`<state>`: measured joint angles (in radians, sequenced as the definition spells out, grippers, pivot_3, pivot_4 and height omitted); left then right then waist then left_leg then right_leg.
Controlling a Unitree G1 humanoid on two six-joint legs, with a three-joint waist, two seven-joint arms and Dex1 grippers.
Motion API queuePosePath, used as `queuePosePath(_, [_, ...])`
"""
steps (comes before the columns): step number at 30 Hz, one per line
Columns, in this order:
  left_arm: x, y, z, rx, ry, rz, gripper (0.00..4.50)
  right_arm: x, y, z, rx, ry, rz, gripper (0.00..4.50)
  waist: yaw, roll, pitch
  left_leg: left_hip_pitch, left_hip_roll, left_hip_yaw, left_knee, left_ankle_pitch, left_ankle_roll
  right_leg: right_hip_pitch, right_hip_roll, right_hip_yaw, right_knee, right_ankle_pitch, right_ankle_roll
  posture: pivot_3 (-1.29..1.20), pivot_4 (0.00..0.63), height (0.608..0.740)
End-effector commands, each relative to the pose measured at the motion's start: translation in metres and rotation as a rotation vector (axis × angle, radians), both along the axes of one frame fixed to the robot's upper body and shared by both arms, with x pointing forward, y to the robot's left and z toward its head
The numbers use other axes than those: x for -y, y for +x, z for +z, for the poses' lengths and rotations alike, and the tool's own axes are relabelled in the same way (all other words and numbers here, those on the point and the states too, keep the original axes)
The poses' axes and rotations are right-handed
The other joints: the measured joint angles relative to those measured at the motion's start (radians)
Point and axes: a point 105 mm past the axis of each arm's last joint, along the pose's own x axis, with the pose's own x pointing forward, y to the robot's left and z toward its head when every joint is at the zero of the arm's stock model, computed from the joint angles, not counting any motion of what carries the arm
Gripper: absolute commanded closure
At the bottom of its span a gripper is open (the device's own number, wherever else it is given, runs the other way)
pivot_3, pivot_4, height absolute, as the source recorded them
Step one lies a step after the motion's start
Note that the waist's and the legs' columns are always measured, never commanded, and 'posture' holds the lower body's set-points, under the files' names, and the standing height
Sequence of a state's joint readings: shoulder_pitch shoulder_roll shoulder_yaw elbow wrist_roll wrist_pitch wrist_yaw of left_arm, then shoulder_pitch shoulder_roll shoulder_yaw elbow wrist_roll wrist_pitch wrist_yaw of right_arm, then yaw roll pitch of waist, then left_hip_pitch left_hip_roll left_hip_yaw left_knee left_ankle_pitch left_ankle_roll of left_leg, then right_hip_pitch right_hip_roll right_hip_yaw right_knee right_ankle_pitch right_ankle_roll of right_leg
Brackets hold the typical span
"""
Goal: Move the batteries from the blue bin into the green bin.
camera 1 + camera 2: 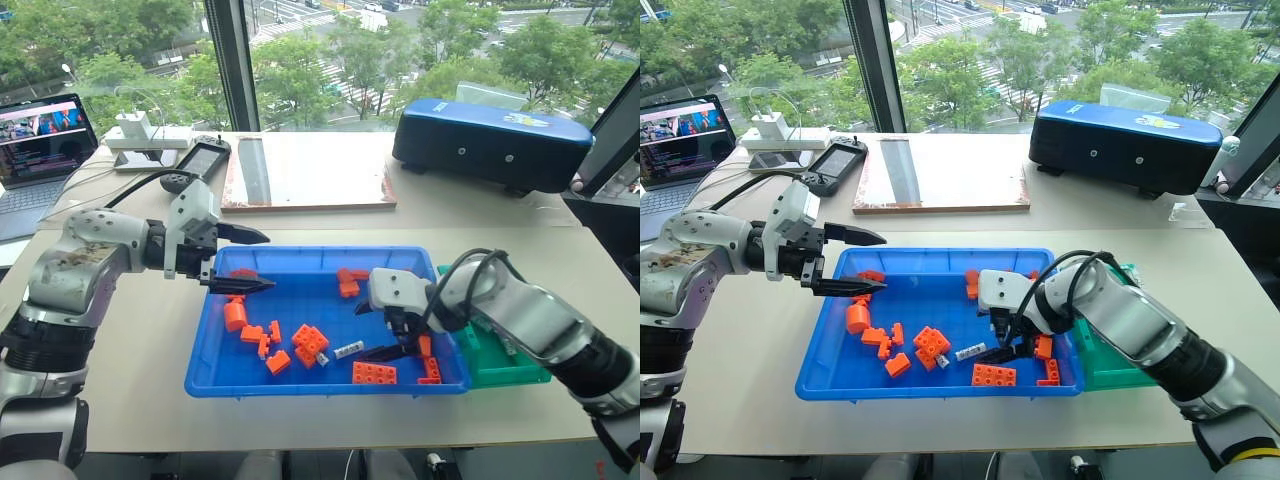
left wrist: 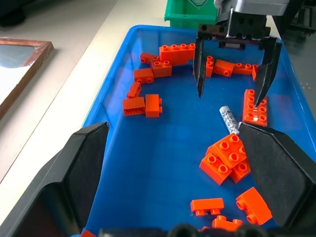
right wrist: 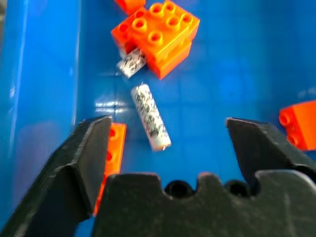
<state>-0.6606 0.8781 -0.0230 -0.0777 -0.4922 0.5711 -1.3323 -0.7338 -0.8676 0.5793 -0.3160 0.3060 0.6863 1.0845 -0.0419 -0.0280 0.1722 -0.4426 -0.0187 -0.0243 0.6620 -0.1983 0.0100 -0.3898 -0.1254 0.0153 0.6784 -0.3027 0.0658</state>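
Right gripper [image 3: 165, 143] hangs spread wide in the blue bin [image 1: 300, 380], empty, one battery [image 3: 150, 116] lying between its fingers. Left gripper [image 1: 255, 262] hovers open over the bin's far-left end, holding nothing; the green bin [image 1: 505, 365] stands against the right rim

1. No word, brand or number can be read anywhere.
2. The battery [image 3: 150, 116] lying in the blue bin [image 1: 300, 262] carries dark printed markings along its silver casing, too small and blurred to make out.
3. A second battery [image 3: 131, 63], half under an orange brick [image 3: 157, 35], shows the same kind of unreadable print.
4. The dark navy case [image 1: 492, 142] on the counter [image 1: 150, 330] has a small pale emblem on top, not legible.
5. The laptop [image 1: 40, 150] screen shows lines of text and a picture strip, too small to read.
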Motion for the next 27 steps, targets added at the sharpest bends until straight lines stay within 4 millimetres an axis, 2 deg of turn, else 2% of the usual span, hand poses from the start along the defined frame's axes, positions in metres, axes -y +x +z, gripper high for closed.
queuePosePath(1, [-0.002, -0.001, 0.008, 0.045, 0.011, 0.013, 0.0, -0.005, 0.002, 0.01, 0.046, 0.005, 0.046, 1.76, 0.002, 0.0, 0.0, 0.0, 0.0, 0.0, 0.0, 0.0, 0.0, 0.0, 0.0, 0.0, 0.0, 0.0, 0.0, 0.0, 0.15, 0.732])
queuePosePath(4, [-0.002, 0.0, 0.008, 0.047, 0.009, 0.021, 0.0, -0.007, 0.001, 0.007, 0.048, -0.004, 0.065, 2.69, 0.002, 0.0, 0.0, 0.0, 0.0, 0.0, 0.0, 0.0, 0.0, 0.0, 0.0, 0.0, 0.0, 0.0, 0.0, 0.0, 0.15, 0.732])
queuePosePath(9, [-0.004, 0.001, 0.011, 0.055, 0.003, 0.036, 0.0, -0.01, -0.001, -0.006, 0.043, -0.032, 0.086, 2.69, 0.001, 0.0, 0.0, 0.0, 0.0, 0.0, 0.0, 0.0, 0.0, 0.0, 0.0, 0.0, 0.0, 0.0, 0.0, 0.0, 0.15, 0.732])
queuePosePath(16, [-0.005, 0.005, 0.009, 0.057, 0.012, 0.055, 0.0, -0.011, -0.006, -0.01, 0.019, -0.03, 0.089, 2.69, 0.001, 0.0, 0.0, 0.0, 0.0, 0.0, 0.0, 0.0, 0.0, 0.0, 0.0, 0.0, 0.0, 0.0, 0.0, 0.0, 0.15, 0.732])
queuePosePath(23, [-0.007, 0.007, 0.007, 0.062, 0.023, 0.063, 0.0, -0.009, -0.003, -0.025, -0.003, -0.056, 0.055, 2.69, 0.002, 0.0, 0.0, 0.0, 0.0, 0.0, 0.0, 0.0, 0.0, 0.0, 0.0, 0.0, 0.0, 0.0, 0.0, 0.0, 0.15, 0.732])
queuePosePath(24, [-0.007, 0.007, 0.007, 0.062, 0.022, 0.062, 0.0, -0.008, 0.0, -0.027, 0.005, -0.06, 0.041, 3.21, 0.002, 0.0, 0.0, 0.0, 0.0, 0.0, 0.0, 0.0, 0.0, 0.0, 0.0, 0.0, 0.0, 0.0, 0.0, 0.0, 0.15, 0.732])
queuePosePath(25, [-0.007, 0.007, 0.008, 0.063, 0.023, 0.062, 0.0, -0.007, 0.001, -0.03, 0.012, -0.065, 0.033, 3.38, 0.001, 0.0, 0.0, 0.0, 0.0, 0.0, 0.0, 0.0, 0.0, 0.0, 0.0, 0.0, 0.0, 0.0, 0.0, 0.0, 0.15, 0.732])
queuePosePath(27, [-0.007, 0.007, 0.007, 0.062, 0.023, 0.061, 0.0, -0.007, 0.003, -0.031, 0.018, -0.062, 0.026, 4.02, 0.001, 0.0, 0.0, 0.0, 0.0, 0.0, 0.0, 0.0, 0.0, 0.0, 0.0, 0.0, 0.001, 0.0, 0.0, 0.0, 0.15, 0.732])
